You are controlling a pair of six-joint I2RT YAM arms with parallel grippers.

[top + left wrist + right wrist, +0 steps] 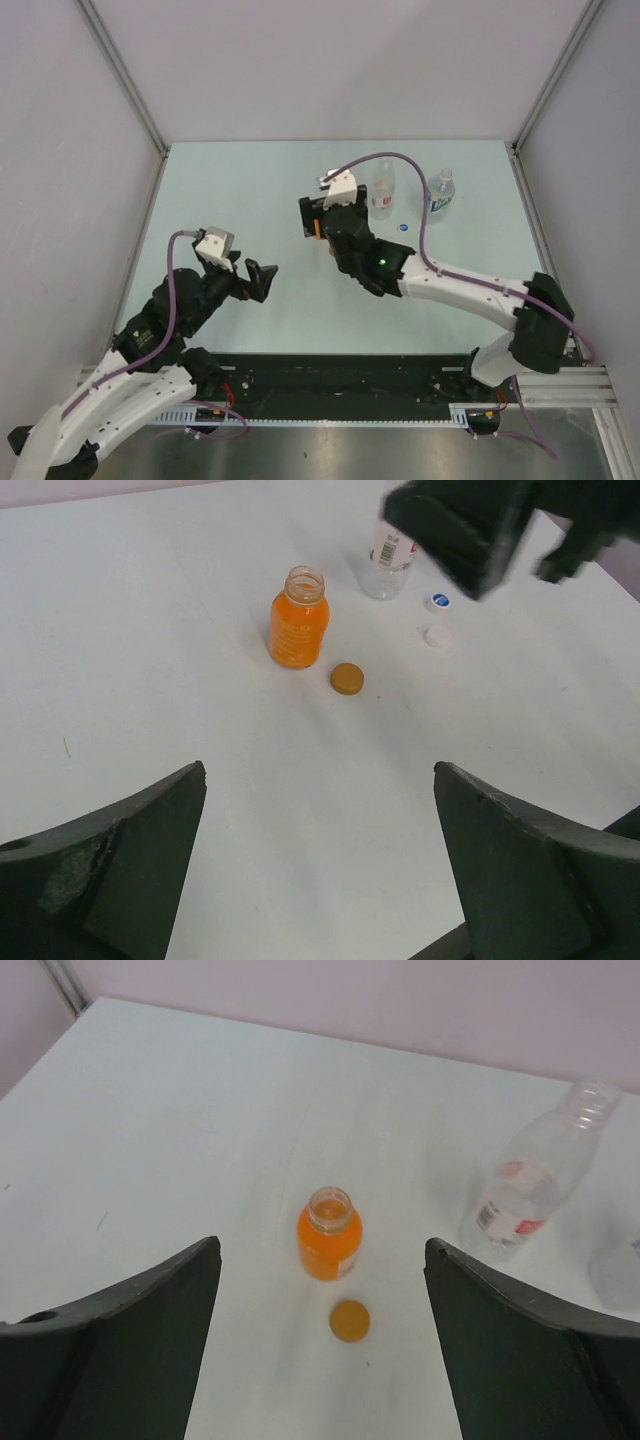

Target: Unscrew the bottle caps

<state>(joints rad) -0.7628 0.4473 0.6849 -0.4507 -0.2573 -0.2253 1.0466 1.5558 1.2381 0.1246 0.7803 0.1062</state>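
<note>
Well to the left of the orange bottle [298, 630], the left fingers [130, 865] stand spread as wide as they go over bare counter [240, 190], holding nothing. In the left wrist view the bottle sits far ahead of them, roughly in line with the gap between the tips.

Over the orange bottle, the right fingers [120, 1345] are also parted wide and empty. In the right wrist view the bottle stands upright beyond the tips, centred in the gap and touching neither finger. Its neck is open.

Just beside the bottle, on the side nearer the right wrist camera, the orange cap [350, 1320] lies flat on the counter, apart from both fingers.

Right of the orange bottle stands the clear bottle with the red-white label [540, 1185], upright with its neck open. From the left wrist camera, the right arm hides its upper part.

In front of that bottle and to its right lies the white cap [436, 636], and close to it, nearer the red-labelled bottle, the blue cap [438, 602]. Both rest on the counter.

Farthest right of the orange bottle is the clear bottle with the blue-white label [441, 190], upright. Whether its neck is open I cannot tell.

Counted: three bottles, three caps, all three caps lying loose on the counter, and two pairs of fingers.
</note>
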